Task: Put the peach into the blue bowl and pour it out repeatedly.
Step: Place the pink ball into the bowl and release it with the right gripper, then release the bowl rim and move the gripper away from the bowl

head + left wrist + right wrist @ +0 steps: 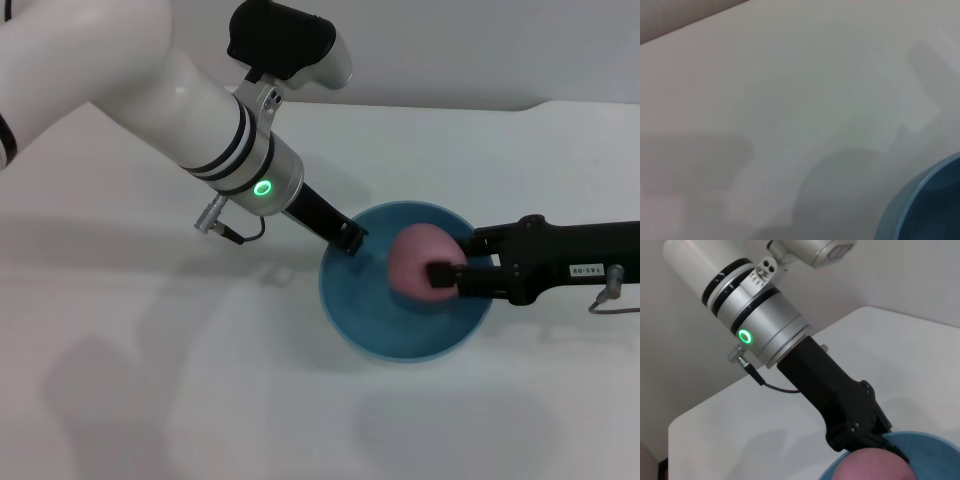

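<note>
- The bowl (pixel 405 325) sits upright on the white table (pixel 150 330); every place below is given relative to it.
- The peach (pixel 417 260) is over the bowl's inside, toward the right half, clamped in the right gripper (pixel 440 275); whether it touches the bowl's floor cannot be told.
- The right gripper reaches in level from the bowl's right side, its jaws clenched on the peach, one dark finger (pixel 441 271) lying across the fruit's near face.
- The left gripper (pixel 349 238) comes down at a slant from the upper left and meets the bowl's left rim; its jaws look clenched on that rim, with the tips partly hidden behind the wall.
- A green ring light (pixel 262 187) glows on the left arm's wrist, up and left of the bowl.
- In the right wrist view the peach (pixel 872 466) fills the lower edge, with the bowl's rim (pixel 935 440) behind it and the left gripper (pixel 880 440) at that rim.
- In the left wrist view only a curve of the bowl's wall (pixel 920 200) shows against the table (pixel 790 100), with soft shadows beside it.
</note>
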